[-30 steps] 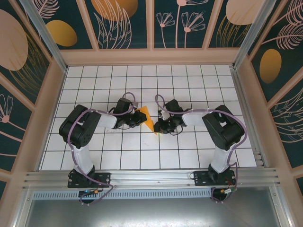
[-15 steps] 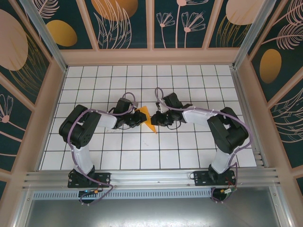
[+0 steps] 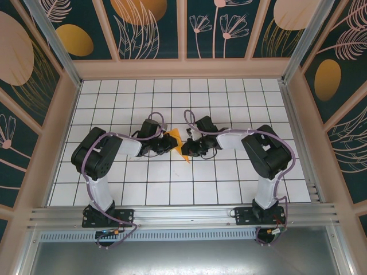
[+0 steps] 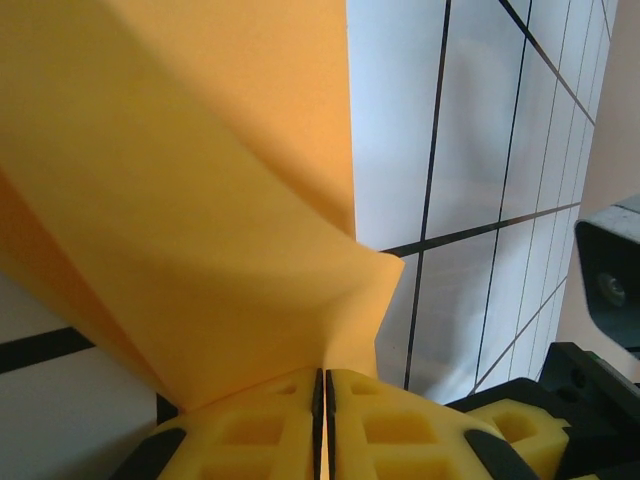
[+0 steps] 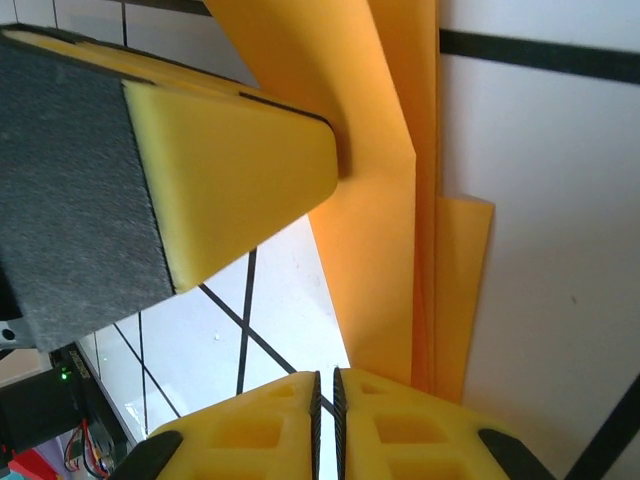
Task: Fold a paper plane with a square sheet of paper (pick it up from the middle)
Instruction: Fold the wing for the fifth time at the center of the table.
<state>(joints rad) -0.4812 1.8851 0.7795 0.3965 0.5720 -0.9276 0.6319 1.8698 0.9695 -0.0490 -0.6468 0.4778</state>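
From above, the paper (image 3: 180, 150) is at the middle of the worktop (image 3: 229, 189), between the left claw (image 3: 170, 143) and the right claw (image 3: 189, 148). It is no longer a flat square: it looks like a narrow folded wedge with its tip towards the arm bases. I judge that the first folds are made, but the shape is not yet a clean dart. Some creases and the final flattening are probably left to do.

In the left wrist view, the left claw (image 4: 322, 390) is clenched. Its yellow pads (image 4: 250, 420) meet, and the paper (image 4: 200, 180) rises out of the seam between them, so this claw is grasping the paper. The paper is lifted here and shows one soft bend.

In the right wrist view, the right claw (image 5: 325, 400) has its pads drawn together, with only a thin line between them. The paper (image 5: 375, 230) shows several layers with long straight creases and runs down under the right pad. Whether an edge is truly pinched I cannot tell. A pad of the left claw (image 5: 235, 165) presses on the paper from the side.
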